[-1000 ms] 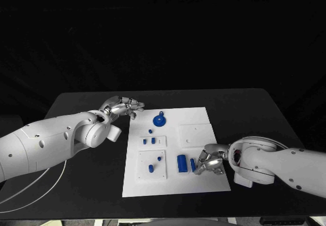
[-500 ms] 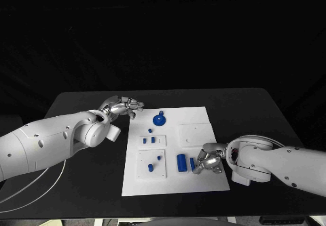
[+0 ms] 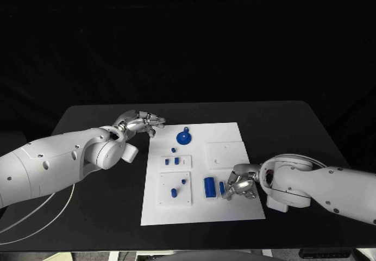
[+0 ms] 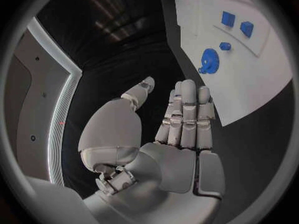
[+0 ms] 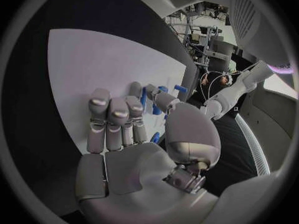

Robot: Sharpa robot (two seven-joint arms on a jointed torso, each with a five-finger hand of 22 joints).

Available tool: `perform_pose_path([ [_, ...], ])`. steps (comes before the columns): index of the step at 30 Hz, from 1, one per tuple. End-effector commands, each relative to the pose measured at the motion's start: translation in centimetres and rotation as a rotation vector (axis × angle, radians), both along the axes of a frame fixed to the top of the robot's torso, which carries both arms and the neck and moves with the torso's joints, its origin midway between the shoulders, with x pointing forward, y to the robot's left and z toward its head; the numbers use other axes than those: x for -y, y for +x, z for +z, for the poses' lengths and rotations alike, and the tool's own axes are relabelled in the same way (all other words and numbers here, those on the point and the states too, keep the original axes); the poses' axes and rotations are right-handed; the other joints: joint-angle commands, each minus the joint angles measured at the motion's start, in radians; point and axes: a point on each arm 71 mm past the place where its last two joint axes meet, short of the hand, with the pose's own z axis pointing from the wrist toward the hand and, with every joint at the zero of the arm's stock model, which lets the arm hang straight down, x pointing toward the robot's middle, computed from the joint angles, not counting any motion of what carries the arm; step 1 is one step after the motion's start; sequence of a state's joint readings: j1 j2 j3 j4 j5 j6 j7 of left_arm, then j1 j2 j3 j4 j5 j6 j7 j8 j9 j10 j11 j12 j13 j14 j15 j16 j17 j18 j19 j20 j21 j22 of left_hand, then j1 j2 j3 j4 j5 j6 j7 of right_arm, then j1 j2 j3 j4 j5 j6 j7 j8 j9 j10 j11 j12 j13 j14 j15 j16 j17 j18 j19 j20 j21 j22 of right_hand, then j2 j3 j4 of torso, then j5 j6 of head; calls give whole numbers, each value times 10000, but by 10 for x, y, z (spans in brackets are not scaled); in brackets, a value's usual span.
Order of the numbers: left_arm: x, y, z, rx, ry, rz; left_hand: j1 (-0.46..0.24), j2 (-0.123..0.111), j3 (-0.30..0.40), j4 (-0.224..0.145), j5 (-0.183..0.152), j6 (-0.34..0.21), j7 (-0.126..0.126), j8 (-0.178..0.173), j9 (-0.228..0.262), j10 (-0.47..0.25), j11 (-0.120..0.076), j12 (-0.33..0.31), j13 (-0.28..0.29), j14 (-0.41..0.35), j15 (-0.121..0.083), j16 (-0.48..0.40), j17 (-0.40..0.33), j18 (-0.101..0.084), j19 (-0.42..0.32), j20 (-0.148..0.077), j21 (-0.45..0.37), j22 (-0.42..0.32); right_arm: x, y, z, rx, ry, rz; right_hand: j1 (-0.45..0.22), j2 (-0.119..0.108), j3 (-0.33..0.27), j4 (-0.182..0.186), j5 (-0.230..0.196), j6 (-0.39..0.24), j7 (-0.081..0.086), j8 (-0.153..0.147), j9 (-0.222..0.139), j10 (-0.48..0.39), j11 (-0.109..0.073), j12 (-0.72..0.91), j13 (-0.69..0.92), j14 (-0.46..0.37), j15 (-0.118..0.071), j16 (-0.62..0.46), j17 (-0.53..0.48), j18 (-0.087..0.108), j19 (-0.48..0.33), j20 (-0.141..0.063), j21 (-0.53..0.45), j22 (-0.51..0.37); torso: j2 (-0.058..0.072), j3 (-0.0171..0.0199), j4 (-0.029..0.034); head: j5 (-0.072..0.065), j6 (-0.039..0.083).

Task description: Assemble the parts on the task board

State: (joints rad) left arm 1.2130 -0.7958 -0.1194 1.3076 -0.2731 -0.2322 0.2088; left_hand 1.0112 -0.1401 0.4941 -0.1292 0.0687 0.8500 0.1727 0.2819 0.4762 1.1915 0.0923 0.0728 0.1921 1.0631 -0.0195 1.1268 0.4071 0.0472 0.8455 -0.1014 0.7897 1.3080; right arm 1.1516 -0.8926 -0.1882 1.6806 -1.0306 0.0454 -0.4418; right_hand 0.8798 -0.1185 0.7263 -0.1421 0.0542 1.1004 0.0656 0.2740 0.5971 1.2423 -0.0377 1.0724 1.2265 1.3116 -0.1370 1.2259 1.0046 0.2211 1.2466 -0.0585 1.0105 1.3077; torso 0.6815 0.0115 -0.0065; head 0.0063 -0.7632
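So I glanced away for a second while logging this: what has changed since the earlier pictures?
The right hand has stayed about where it was, beside the slim blue part at the board's near edge; whether it holds anything is unclear. The left hand stayed open beside the board's far corner, and the blue gear and other parts have not moved.

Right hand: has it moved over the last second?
Barely. The right hand sits at the task board's right edge, beside the long blue part.

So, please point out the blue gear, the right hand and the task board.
blue gear (image 3: 183,139), head view, its round face.
right hand (image 3: 239,185), head view, middle of the hand.
task board (image 3: 235,209), head view, bare near corner.
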Motion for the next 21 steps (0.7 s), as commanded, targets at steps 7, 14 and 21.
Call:
perform_pose_path([
  [7,3,0,1,36,-30,-178,61,51,-11,39,-41,-73,-4,44,-14,-7,72,-23,-10,6,76,-47,17,251,37,-89,-68,170,4,-5,-7,-292,433,20,-157,-246,-75,-141,-6,-157,83,-131,-79,-144,8,-177,-141,-22,-33,-58,-17,407,-37,90,23,140,-5,5,-8,1,33],
  [14,1,1,1,143,7,-24,76,43,-8,31,-38,-74,-5,54,-15,-1,70,-18,-8,6,75,-47,19,251,34,-88,-69,172,6,-5,1,12,1165,-96,-656,-930,-1242,-336,-37,-1452,524,-709,-198,-508,417,-183,-82,-167,342,-116,-4,407,-267,82,-81,127,-24,9,-3,-11,148],
  [21,-5,4,1,28,-408,149,105,86,1,31,-36,11,-44,142,0,44,58,7,4,18,64,-41,29,250,40,-90,-67,177,13,10,21,828,1452,-346,-1176,-724,-2643,-896,766,-1559,507,-618,-17,-702,405,-102,-93,-272,314,-151,32,407,-460,31,-209,100,-38,-16,-14,0,446],
])
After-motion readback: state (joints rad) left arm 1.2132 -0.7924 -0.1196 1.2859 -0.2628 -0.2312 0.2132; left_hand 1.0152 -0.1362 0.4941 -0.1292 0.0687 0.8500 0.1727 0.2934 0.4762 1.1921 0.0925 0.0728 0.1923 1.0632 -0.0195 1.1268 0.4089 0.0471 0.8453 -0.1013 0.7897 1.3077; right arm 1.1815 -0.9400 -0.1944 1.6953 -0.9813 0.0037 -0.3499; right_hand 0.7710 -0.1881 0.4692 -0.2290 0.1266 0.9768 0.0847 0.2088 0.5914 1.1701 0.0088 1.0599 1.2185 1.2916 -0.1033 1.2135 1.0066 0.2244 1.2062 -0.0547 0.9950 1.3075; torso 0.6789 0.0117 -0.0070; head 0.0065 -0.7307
